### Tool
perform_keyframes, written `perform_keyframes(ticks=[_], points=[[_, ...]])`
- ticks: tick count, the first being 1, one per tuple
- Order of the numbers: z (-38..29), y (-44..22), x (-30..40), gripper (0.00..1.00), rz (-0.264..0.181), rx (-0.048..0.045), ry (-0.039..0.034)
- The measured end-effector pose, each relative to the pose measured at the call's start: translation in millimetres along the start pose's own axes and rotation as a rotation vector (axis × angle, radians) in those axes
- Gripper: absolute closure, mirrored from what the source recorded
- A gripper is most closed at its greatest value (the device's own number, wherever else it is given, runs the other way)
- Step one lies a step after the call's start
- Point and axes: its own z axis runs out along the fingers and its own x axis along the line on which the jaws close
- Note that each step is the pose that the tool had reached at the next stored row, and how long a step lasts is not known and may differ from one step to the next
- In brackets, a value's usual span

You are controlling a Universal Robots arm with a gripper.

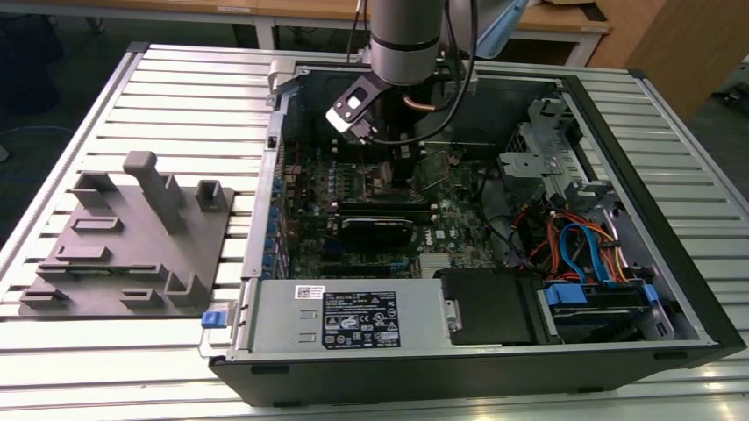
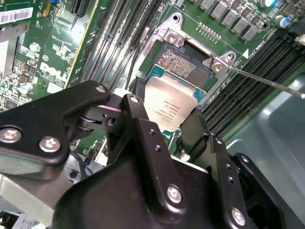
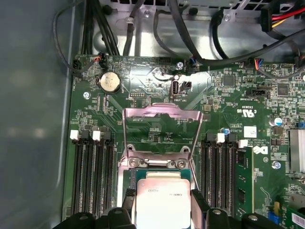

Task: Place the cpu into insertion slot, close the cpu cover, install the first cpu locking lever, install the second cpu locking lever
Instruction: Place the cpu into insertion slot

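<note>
My gripper (image 2: pixel 167 113) is shut on the cpu (image 2: pixel 167 106), a flat silvery square pinched by its two side edges between the black fingers (image 2: pixel 136 102). In the first wrist view the cpu (image 3: pixel 161 202) hangs close over the near part of the insertion slot (image 3: pixel 138 174). The far half of the insertion slot (image 2: pixel 180 64), with its field of contacts, is uncovered. The cpu cover (image 3: pixel 162 113) stands swung open behind the slot. A thin locking lever (image 2: pixel 267 80) sticks out to one side. In the exterior view the gripper (image 1: pixel 392 156) is down inside the open computer case.
Long black memory slots (image 3: pixel 93 176) flank the socket on both sides, and a coin battery (image 3: pixel 109 82) lies beyond it. Cable bundles (image 1: pixel 585 246) and a power supply (image 1: pixel 351 317) fill the case. A grey fixture plate (image 1: pixel 129 237) lies on the table at the exterior view's left.
</note>
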Motion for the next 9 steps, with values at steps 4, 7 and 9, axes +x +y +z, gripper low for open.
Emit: perform_keyframes(ticks=[4, 7, 9], points=[[5.7, -2.7, 0.1, 0.46, 0.0, -0.0012, -0.0002], [8.4, -3.7, 0.2, 0.46, 0.0, -0.0015, 0.0], [9.1, -4.1, 0.2, 0.46, 0.0, -0.0015, 0.0]])
